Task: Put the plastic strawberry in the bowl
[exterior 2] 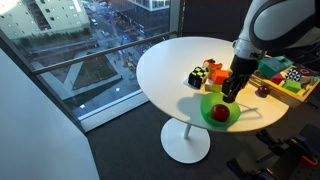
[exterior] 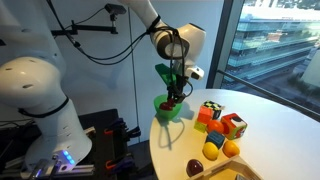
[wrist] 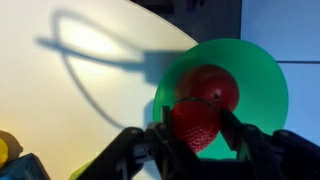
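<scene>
My gripper [wrist: 195, 128] is shut on the plastic strawberry [wrist: 195, 120], a bright red dimpled toy fruit, and holds it just above the bowl [wrist: 262, 85]. The bowl is small, round and bright green, and stands near the edge of the white round table. A second red rounded fruit [wrist: 218, 84] lies inside the bowl under the strawberry. In both exterior views the gripper [exterior: 175, 97] [exterior 2: 231, 92] hangs over the bowl [exterior: 164, 113] [exterior 2: 207, 103], and an exterior view shows the red fruit in it [exterior 2: 218, 113].
Coloured toy cubes [exterior: 222, 120] stand beside the bowl, with a yellow fruit [exterior: 211, 151], an orange fruit [exterior: 231, 148] and a maroon fruit [exterior: 194, 167] nearby. A wooden tray [exterior: 232, 173] lies at the front. The table edge [exterior 2: 150, 95] and a window are close.
</scene>
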Motion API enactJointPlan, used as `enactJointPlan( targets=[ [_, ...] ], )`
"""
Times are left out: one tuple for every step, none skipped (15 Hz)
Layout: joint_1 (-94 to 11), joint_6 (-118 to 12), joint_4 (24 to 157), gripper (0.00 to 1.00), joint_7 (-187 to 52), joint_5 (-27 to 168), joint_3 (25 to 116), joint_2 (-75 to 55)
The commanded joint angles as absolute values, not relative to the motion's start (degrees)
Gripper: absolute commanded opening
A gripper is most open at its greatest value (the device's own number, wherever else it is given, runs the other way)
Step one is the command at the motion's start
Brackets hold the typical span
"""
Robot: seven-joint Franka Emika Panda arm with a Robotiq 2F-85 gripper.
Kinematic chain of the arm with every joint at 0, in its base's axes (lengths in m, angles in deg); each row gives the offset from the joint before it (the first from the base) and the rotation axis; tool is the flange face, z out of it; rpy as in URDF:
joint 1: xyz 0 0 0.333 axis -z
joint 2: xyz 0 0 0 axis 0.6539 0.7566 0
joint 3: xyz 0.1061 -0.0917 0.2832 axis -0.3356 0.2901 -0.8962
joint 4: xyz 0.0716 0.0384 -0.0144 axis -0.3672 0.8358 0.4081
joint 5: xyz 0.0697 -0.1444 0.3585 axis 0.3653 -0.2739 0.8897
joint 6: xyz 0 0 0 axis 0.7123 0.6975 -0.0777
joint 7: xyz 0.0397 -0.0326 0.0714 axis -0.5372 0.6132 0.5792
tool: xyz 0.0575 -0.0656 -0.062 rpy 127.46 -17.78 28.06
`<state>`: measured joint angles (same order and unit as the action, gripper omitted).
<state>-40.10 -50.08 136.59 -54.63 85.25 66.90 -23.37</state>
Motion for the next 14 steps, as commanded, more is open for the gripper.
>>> enactJointPlan(
  targets=[
    [-39.9, -49.6, 137.0, 0.77, -53.7, 85.3, 67.0, -23.7],
    [-39.9, -49.5, 137.1, 0.84, -53.6, 85.3, 67.0, -23.8],
    [-39.8, -49.5, 137.2, 0.91, -53.6, 85.3, 67.1, -23.8],
    [-39.8, -49.4, 137.2, 0.98, -53.5, 85.4, 67.1, -23.9],
    [-39.7, -49.3, 137.2, 1.00, -53.5, 85.3, 67.2, -23.9],
    [-39.6, -49.2, 137.2, 1.00, -53.4, 85.2, 67.4, -24.1],
    [-39.5, -49.2, 137.2, 1.00, -53.6, 84.8, 67.5, -24.3],
    [-39.3, -49.5, 137.4, 1.00, -53.6, 84.5, 67.8, -24.4],
    [-39.2, -49.7, 137.5, 1.00, -54.0, 83.8, 68.0, -24.4],
    [-39.0, -49.7, 137.4, 1.00, -54.6, 82.7, 68.3, -24.3],
    [-38.8, -49.7, 137.3, 1.00, -54.9, 81.6, 68.6, -24.2],
    [-38.5, -49.6, 137.1, 1.00, -55.2, 80.1, 69.0, -24.1],
    [-38.2, -49.5, 136.9, 1.00, -55.3, 78.7, 69.5, -24.1],
    [-37.9, -49.7, 136.9, 1.00, -55.5, 77.3, 69.9, -24.1]
  ],
)
